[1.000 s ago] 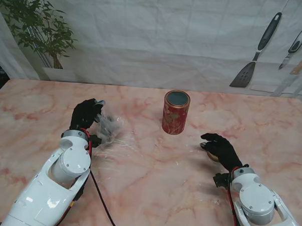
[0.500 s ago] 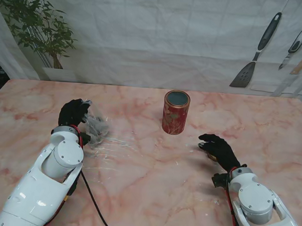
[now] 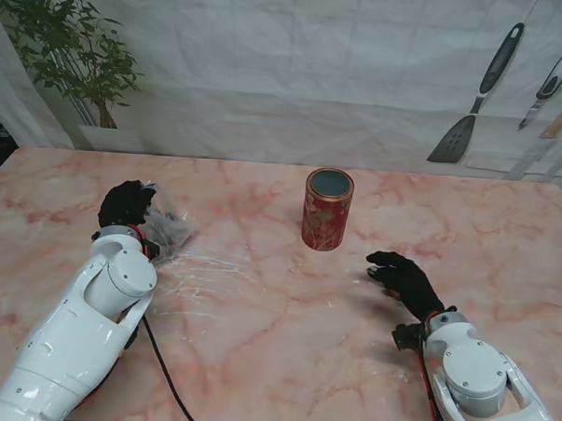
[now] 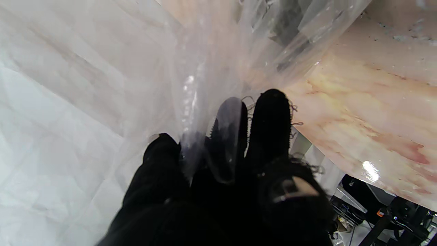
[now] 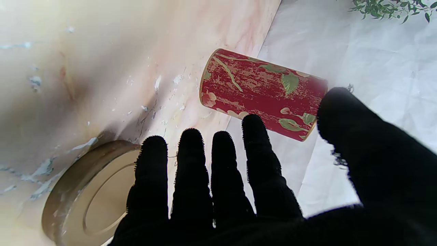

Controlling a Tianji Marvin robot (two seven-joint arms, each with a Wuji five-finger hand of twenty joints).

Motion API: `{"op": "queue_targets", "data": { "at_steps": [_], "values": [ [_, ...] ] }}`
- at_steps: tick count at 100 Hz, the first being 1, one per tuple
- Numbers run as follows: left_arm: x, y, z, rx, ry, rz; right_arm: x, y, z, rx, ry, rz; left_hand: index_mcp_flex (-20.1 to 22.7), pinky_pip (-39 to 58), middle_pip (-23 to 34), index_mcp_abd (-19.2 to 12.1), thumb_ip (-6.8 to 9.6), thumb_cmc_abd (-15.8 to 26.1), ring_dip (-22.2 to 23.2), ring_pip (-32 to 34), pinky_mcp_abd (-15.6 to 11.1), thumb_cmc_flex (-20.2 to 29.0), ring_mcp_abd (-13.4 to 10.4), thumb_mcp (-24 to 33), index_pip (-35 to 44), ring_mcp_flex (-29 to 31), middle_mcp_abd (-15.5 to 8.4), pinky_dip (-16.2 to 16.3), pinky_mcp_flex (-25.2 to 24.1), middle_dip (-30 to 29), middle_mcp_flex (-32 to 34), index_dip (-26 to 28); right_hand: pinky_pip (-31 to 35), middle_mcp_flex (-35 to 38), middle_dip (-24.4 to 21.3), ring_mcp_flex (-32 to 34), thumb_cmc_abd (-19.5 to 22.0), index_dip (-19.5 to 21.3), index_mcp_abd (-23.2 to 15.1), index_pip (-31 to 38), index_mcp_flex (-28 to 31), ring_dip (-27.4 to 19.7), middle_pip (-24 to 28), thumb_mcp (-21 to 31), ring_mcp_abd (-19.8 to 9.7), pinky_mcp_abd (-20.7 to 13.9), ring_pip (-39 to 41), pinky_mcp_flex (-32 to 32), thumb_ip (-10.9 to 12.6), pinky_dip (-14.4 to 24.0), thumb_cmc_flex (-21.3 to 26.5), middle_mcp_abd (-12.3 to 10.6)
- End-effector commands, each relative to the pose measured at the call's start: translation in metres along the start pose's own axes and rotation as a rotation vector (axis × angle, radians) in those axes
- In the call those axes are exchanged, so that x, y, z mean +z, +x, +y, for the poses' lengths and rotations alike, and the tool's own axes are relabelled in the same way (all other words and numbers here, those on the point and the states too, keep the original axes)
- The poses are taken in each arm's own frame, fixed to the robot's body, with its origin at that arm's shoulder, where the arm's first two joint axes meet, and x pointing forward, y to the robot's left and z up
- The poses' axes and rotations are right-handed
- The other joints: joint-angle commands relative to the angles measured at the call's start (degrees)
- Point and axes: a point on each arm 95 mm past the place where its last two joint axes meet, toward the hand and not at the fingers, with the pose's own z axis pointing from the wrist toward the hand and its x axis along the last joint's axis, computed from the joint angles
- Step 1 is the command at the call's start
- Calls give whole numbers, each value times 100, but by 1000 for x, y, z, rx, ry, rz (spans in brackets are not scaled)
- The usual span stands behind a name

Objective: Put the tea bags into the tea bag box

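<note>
Pink marble table [image 3: 277, 304]: at centre frame the red tea tin [image 3: 328, 210] stands upright, lidless. Left hand [image 3: 127, 204] grasps a clear bag [image 3: 166, 226]; right hand [image 3: 404, 279] hangs released over the gold lid [image 5: 85, 191].

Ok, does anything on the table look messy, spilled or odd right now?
Yes. Pale flecks are scattered over the marble beside the crumpled clear plastic bag in the left hand. The red tin stands upright and open, its lid lying under the right hand.
</note>
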Motion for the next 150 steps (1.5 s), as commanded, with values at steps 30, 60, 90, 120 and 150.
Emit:
{"op": "queue_targets", "data": {
  "at_steps": [30,60,90,120,150],
  "values": [
    [9,-9,10,143,-37,-1,1,-3,-4,11,37,2,-1040,-1091,-833,178,111,610,155,-271,1179,-537,637,-96,-494,-938,70,-155,-1441,-148,-1392,-606,-133,-46,64,-122,138,56,12,-57,98,91,-75,-136,-55,-232,-13,-73,92,101,-48,-19],
    [4,-12,10,246,-74,22,1,-5,-5,18,53,3,-2203,-2391,-1843,829,154,451,241,-1483,2447,-1965,1247,-85,-2849,-3131,735,1059,-3727,-495,-3079,-1504,-187,-111,63,-182,161,61,25,-74,68,99,-94,-153,-63,-325,-12,-133,96,102,-26,-6],
    [-10,-4,2,261,-79,67,2,-5,-4,15,58,2,-2473,-4438,-2709,923,193,387,-182,-2766,3692,-2856,1604,-100,-5197,-4761,981,1042,-6045,-960,-4359,-2597,-318,-177,58,-248,142,63,28,-93,33,87,-89,-147,-82,-380,-21,-152,96,72,-11,-1],
    [-36,15,6,204,-32,259,2,-6,-4,11,66,2,-2724,-5162,-3099,-32,248,410,-416,-3317,3856,-3259,1335,-105,-5964,-5016,614,613,-6498,-1081,-4473,-2859,-366,-205,53,-276,118,69,26,-100,10,82,-88,-135,-87,-385,-28,-147,94,93,-4,-1],
    [-62,30,37,77,-66,448,3,-6,-2,-8,78,6,-2764,-5165,-3111,-226,264,370,-420,-3367,3930,-3278,1255,-83,-5907,-4923,482,588,-6452,-1062,-4300,-2860,-415,-252,48,-307,63,70,23,-111,-26,74,-92,-90,-95,-408,-41,-164,90,105,8,-3]
  ]
}}
